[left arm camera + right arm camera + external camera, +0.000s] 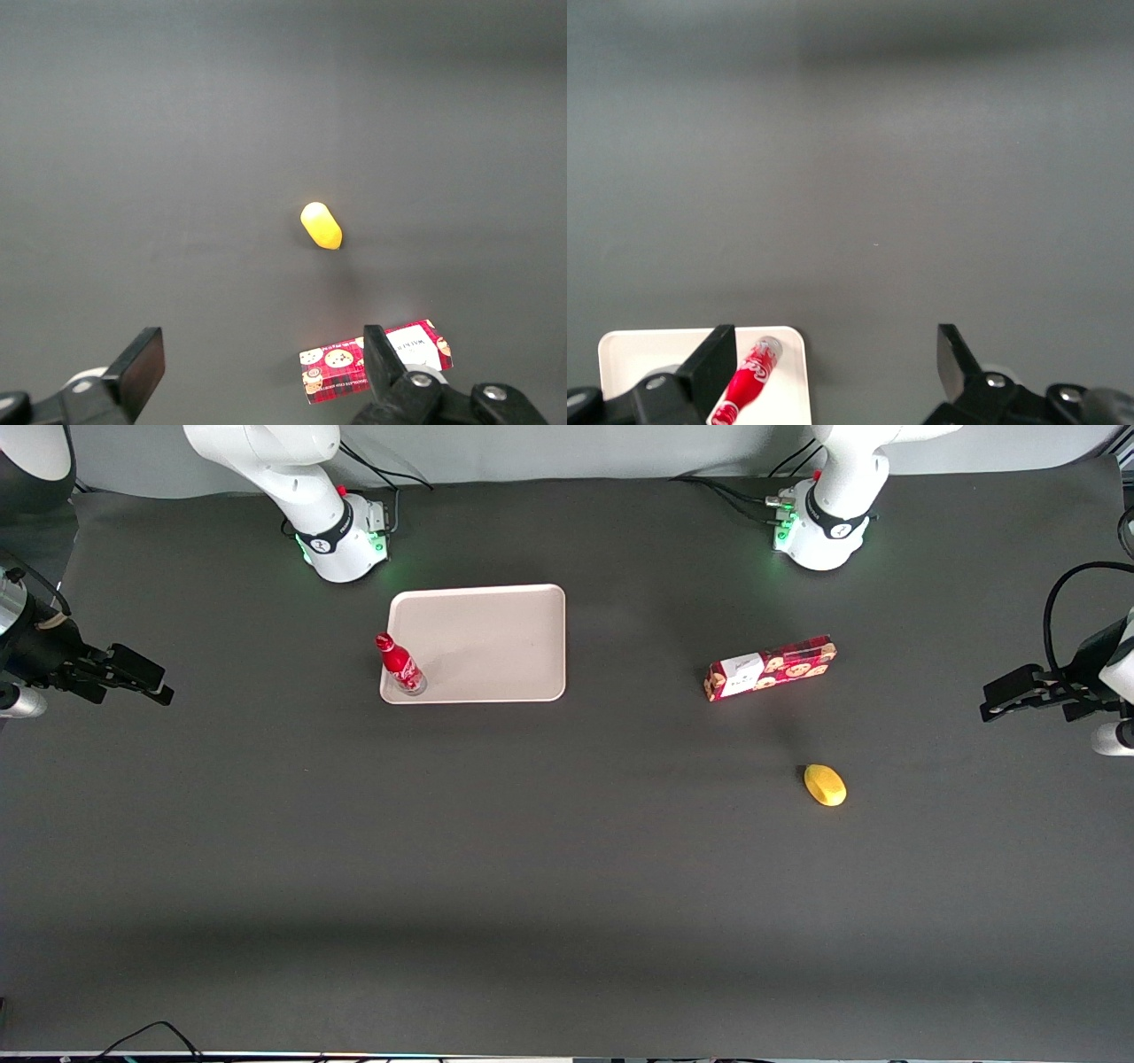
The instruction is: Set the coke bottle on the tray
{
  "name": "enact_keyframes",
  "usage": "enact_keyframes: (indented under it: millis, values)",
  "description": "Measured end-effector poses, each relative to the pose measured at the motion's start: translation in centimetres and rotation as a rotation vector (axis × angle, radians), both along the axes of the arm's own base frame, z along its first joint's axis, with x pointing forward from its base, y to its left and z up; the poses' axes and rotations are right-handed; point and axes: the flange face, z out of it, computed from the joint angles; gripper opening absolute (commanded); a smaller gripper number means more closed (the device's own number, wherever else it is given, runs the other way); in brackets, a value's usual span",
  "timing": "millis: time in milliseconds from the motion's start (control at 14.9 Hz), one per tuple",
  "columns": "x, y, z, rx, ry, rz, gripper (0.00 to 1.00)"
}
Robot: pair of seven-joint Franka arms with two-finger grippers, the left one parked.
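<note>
Already the coke bottle (400,664) stands upright on the tray (496,638), in the tray's corner nearest the front camera on the working arm's side, close against the low rim. The tray lies flat on the dark worktop (567,886), in front of the working arm's base. The hand (142,676) hangs well apart from the tray, out at the working arm's end of the worktop, its two fingers spread apart and holding nothing. From the right wrist view the fingers (709,367) frame the bottle, part of the tray and bare worktop with a wide gap between them. Toward the parked arm's end lie a red cookie box (769,667) and, nearer the front camera, a small yellow object (824,785).
</note>
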Motion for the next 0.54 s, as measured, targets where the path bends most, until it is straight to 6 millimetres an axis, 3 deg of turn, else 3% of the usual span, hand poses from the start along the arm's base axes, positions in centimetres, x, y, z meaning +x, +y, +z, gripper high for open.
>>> enact_keyframes:
  millis: [536]
  values:
    - [0.8, -0.1, 1.2, -0.032, 0.002, 0.038, 1.00]
